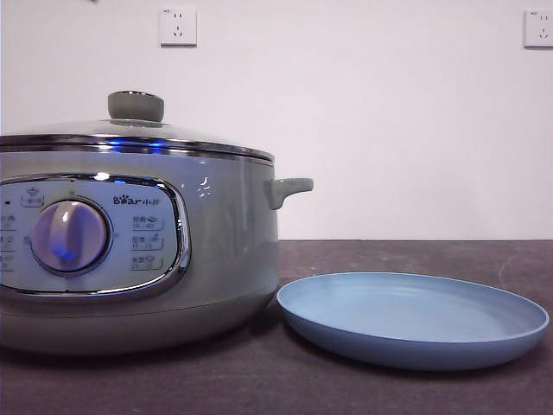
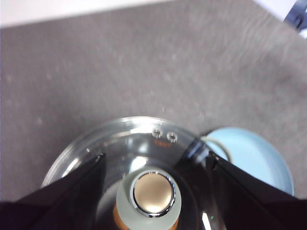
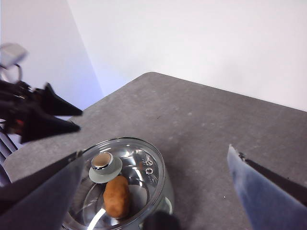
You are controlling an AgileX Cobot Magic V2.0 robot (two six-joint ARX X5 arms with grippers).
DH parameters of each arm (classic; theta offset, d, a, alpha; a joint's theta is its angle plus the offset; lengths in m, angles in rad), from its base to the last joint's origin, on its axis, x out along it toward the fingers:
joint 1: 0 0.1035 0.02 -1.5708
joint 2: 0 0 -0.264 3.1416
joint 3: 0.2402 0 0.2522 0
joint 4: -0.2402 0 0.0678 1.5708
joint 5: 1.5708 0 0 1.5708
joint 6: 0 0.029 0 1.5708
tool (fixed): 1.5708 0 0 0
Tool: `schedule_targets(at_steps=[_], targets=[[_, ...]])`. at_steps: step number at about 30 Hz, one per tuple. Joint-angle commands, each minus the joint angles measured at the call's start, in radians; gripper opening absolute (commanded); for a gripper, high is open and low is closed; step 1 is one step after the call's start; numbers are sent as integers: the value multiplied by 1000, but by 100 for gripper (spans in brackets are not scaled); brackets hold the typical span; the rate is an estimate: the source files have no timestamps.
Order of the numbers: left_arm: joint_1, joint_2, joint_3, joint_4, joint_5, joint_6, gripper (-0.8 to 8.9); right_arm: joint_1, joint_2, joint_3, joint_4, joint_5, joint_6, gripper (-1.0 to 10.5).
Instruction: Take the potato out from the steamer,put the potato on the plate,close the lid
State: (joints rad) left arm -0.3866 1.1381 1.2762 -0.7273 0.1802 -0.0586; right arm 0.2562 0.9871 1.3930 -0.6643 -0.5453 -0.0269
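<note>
The steamer [image 1: 216,233] stands at the left of the table with the glass lid [image 1: 130,134] on it, the knob [image 1: 136,105] on top. Through the glass, the right wrist view shows the potato [image 3: 116,195] lying inside under the lid [image 3: 139,158]. The plate [image 1: 413,320] lies empty to the right of the steamer. My left gripper [image 2: 154,159] hangs open above the lid, its jaws on either side of the knob [image 2: 153,193] and clear of it. My right gripper [image 3: 153,152] is open, high above the table and holding nothing. Neither gripper shows in the front view.
The steamer's side handle [image 1: 289,188] sticks out toward the plate. Dark grey tabletop [image 3: 206,124] stretches behind and beside the steamer. A white wall with two sockets [image 1: 178,26] closes the back.
</note>
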Motion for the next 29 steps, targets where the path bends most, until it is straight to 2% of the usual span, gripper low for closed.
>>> schedule_targets(at_steps=[1, 25, 27, 29], targets=[[-19, 53, 3, -14, -19, 19, 350, 2, 0, 4, 4, 3, -8, 504], [-97, 267, 3, -109, -138, 35, 340, 2, 0, 4, 4, 3, -8, 501], [-98, 267, 3, -118, -154, 38, 269, 2, 0, 4, 4, 3, -8, 501], [-98, 267, 3, -118, -156, 48, 103, 2, 0, 4, 4, 3, -8, 501]])
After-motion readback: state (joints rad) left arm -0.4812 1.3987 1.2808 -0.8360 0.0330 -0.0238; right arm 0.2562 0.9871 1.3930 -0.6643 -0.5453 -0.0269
